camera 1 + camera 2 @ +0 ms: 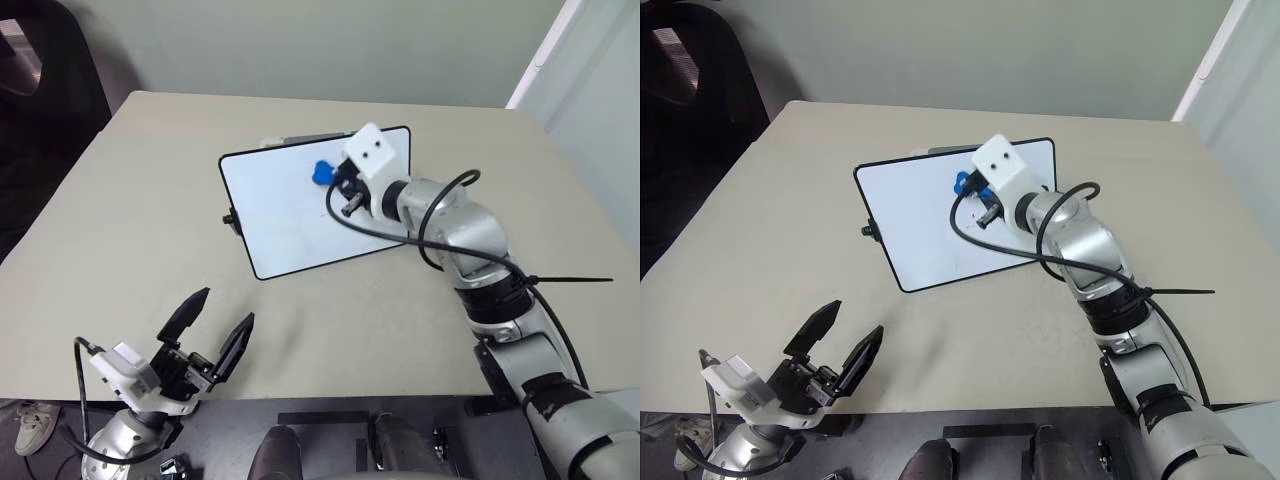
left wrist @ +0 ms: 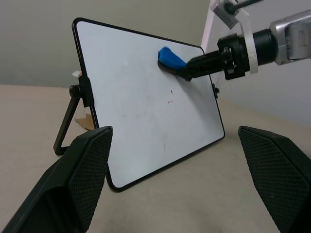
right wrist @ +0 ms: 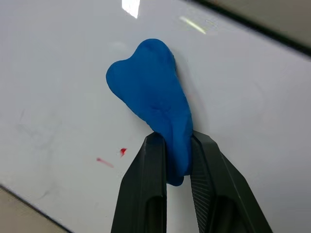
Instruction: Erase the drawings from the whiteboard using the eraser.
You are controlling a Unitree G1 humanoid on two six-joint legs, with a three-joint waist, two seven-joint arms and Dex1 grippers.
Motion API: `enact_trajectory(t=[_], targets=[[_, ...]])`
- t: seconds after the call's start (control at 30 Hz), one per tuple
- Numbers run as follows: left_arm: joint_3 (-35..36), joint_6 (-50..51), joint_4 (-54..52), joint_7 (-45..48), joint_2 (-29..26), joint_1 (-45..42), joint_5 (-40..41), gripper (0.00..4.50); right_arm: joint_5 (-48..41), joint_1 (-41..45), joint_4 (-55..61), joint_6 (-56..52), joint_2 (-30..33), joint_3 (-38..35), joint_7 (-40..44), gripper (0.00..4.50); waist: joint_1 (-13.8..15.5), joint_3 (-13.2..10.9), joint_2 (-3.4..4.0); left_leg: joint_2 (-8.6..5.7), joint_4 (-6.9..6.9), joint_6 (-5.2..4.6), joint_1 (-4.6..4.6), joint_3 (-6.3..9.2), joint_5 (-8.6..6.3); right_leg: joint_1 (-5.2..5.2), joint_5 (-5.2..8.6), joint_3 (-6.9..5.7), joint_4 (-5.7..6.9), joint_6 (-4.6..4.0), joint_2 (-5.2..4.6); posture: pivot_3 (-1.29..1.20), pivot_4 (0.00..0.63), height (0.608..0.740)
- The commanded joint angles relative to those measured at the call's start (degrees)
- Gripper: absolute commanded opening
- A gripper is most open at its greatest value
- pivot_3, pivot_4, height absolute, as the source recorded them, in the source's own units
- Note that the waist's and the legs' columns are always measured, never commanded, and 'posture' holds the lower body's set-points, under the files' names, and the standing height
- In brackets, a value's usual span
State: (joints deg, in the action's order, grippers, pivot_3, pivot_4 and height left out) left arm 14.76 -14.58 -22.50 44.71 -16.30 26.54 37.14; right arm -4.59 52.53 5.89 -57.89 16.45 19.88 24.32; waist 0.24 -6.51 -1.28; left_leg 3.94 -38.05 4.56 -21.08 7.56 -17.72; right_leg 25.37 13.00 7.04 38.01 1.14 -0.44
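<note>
- The drawings point(image 3: 111, 157) are mostly gone: two small red flecks show on the whiteboard point(image 1: 285, 215) just beside the eraser, plus a few faint grey smears lower on the face. By my reading, the wiping is nearly done, and those specks are what is left.
- The eraser point(image 3: 153, 97), a bright blue wedge, lies against the upper middle of the board face, just above and to one side of the red flecks.
- The right tool point(image 3: 179, 162) is clenched on the eraser's narrow end, its wide end pressed to the board.
- The whiteboard stands tilted back on a black folding stand point(image 2: 68, 121), near the far middle of the worktop.
- The left tool point(image 1: 212, 327) hangs released and holding nothing, over the near edge, well apart from the board.
- The worktop point(image 1: 120, 200) is a plain beige surface.
- Behind it is a pale wall point(image 1: 330, 45), with a dark chair point(image 1: 45, 95) at the far left.
</note>
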Motion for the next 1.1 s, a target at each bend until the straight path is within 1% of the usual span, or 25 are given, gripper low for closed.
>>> enact_trajectory(t=[0.03,0.2,0.3,0.6,0.7,0.87,1.0,1.1], targets=[[0.3,-0.4,-1.2,0.0,0.2,0.2,0.5,4.5,1.4,-3.2,2.4,-2.1,2.2,3.4,1.1,0.37,0.0,0.0,0.0,0.0,-0.04,0.01,0.0,0.0,0.0,-0.03,-0.01,0.0,0.0,0.01,0.0,0.0,0.15,0.74],[0.4,-0.3,-0.7,0.1,0.2,-0.1,0.6,4.5,1.0,-5.0,4.3,-4.8,3.3,4.7,2.1,0.37,0.0,0.0,0.0,0.0,-0.17,0.06,0.02,-0.02,0.06,-0.07,-0.2,0.04,0.02,0.32,0.01,0.0,0.15,0.74],[0.4,-0.3,-0.8,0.1,0.2,-0.1,0.6,4.5,1.0,-4.6,4.4,-4.9,3.1,4.5,2.0,0.37,0.0,0.0,0.0,0.0,-0.16,0.01,0.04,-0.02,0.08,-0.07,-0.24,0.04,0.05,0.32,0.01,0.0,0.15,0.74],[0.1,-0.2,-0.8,0.0,0.3,-0.1,0.3,4.5,0.6,3.2,2.1,-1.4,-1.1,-0.1,0.8,0.37,-0.2,0.0,0.02,0.0,-0.02,0.0,0.01,-0.02,0.08,0.08,-0.21,0.05,0.04,0.31,0.02,0.0,0.15,0.74],[0.1,-0.2,-0.7,0.0,0.4,-0.2,0.3,4.5,1.0,4.4,0.5,-0.5,-2.0,-0.8,0.3,0.37,-0.1,0.0,0.01,0.0,0.05,-0.01,0.0,-0.01,0.07,0.13,-0.15,0.06,0.03,0.26,0.02,0.0,0.15,0.74],[0.5,-0.1,-0.3,-0.2,0.3,-0.6,0.3,4.5,2.3,0.2,-1.1,-0.4,0.5,2.6,1.4,0.37,0.3,0.0,0.0,0.01,0.01,0.03,-0.04,0.0,0.03,0.1,-0.06,0.07,0.01,0.09,0.01,0.0,0.15,0.74],[0.8,-0.1,-0.1,-0.2,0.2,-0.8,0.5,4.5,2.3,-4.4,-0.2,-1.6,2.4,4.9,2.5,0.37,0.4,0.0,-0.04,0.01,-0.13,0.04,0.07,-0.01,0.03,-0.1,-0.07,0.07,0.01,0.1,0.01,0.0,0.15,0.74],[0.8,0.0,0.0,-0.2,0.2,-0.9,0.5,4.5,2.7,-5.6,0.0,-2.2,2.8,5.3,2.1,0.37,0.2,0.0,-0.02,0.0,-0.2,0.07,0.09,-0.03,0.06,-0.16,-0.23,0.08,0.02,0.23,0.01,0.0,0.15,0.74]])
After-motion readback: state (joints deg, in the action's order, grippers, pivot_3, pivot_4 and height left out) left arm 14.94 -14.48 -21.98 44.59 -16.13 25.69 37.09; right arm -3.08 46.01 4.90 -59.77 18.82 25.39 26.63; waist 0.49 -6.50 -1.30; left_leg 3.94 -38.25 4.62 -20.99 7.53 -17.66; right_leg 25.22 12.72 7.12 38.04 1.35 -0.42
